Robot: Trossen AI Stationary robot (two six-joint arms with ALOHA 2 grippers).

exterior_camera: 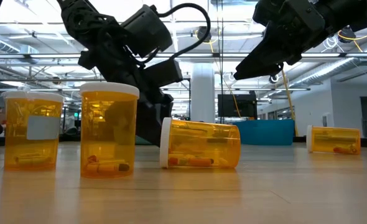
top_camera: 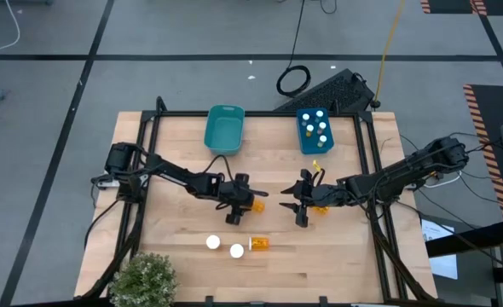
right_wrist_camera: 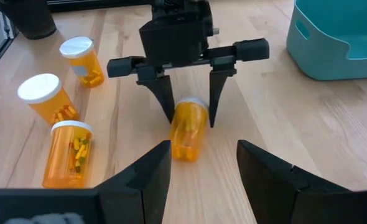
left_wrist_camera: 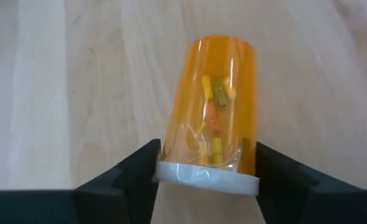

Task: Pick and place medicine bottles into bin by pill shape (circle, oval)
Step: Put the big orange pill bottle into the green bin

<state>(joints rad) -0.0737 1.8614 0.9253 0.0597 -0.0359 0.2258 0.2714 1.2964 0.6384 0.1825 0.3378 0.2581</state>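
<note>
Four loose medicine bottles (right_wrist_camera: 186,129), two bins (top_camera: 223,130).

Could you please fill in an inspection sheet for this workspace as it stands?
Surface: wooden table, no spills seen.
Job's things: teal bin empty; blue bin holds capped bottles; three loose bottles near the front, two upright, one lying.
Clutter: potted plant at the front corner.
Grippers: left end effector closed on a lying bottle; right end effector open, empty, facing it.
Cables: coiled cable on the floor behind.
Surroundings: keyboard-like object behind the table; no people seen.
</note>
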